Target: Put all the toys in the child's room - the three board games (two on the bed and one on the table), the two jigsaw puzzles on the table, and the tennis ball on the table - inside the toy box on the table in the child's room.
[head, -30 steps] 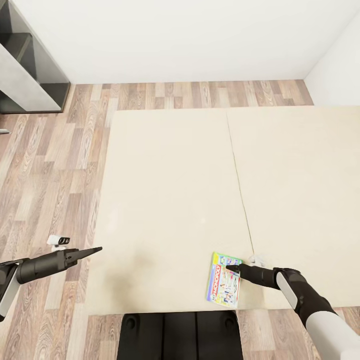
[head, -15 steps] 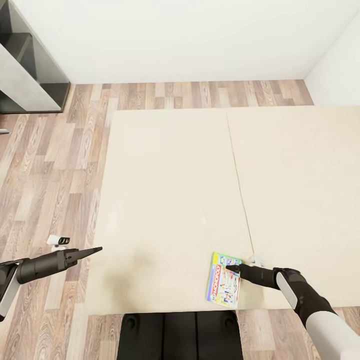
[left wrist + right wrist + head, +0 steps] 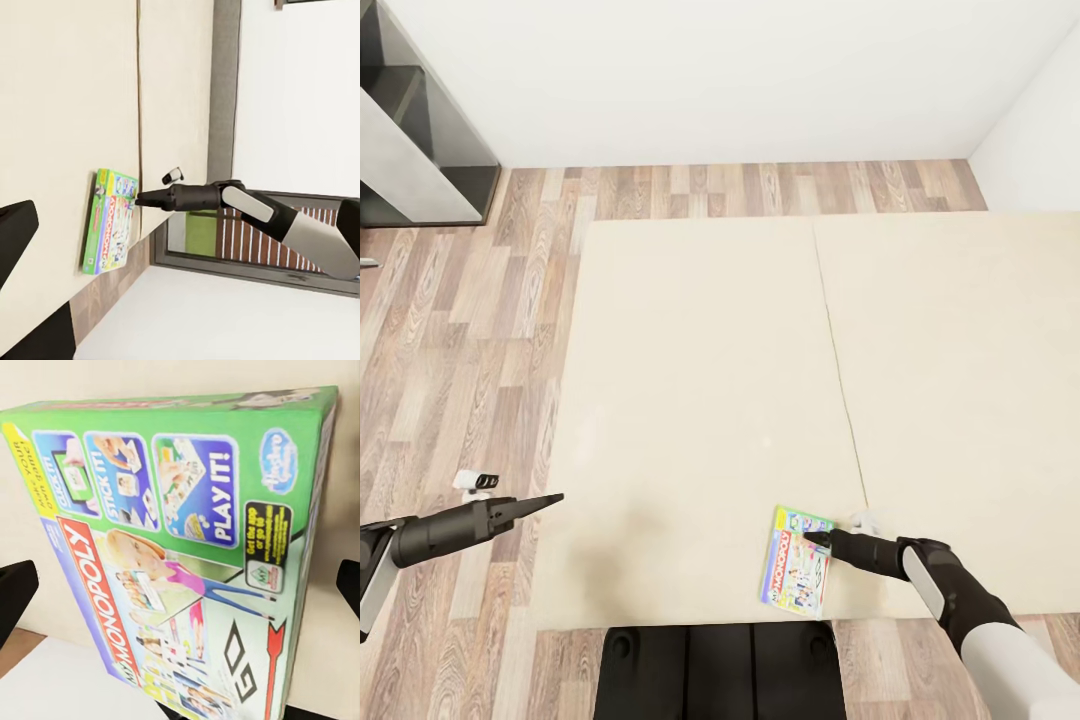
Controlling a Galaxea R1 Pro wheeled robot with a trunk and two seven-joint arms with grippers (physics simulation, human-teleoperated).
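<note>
A Monopoly board game [image 3: 796, 561] is seen held in the right gripper near the bed's [image 3: 700, 400] front edge, with spread right jaws [image 3: 816, 540] at it and wide-open left jaws [image 3: 552, 498] idle, so boxing remains.

The bed [image 3: 700, 380] is bare and flat across nearly all its top, open to a gripper from any side. The one thing over it is a board game [image 3: 796, 562] held by the right gripper near the front edge, just left of the mattress seam. The right gripper [image 3: 812, 540] sits over the game's right part. The left gripper [image 3: 552, 498] hangs over the bed's left edge, well apart from the game, with bare floor [image 3: 460, 340] beside it.
</note>
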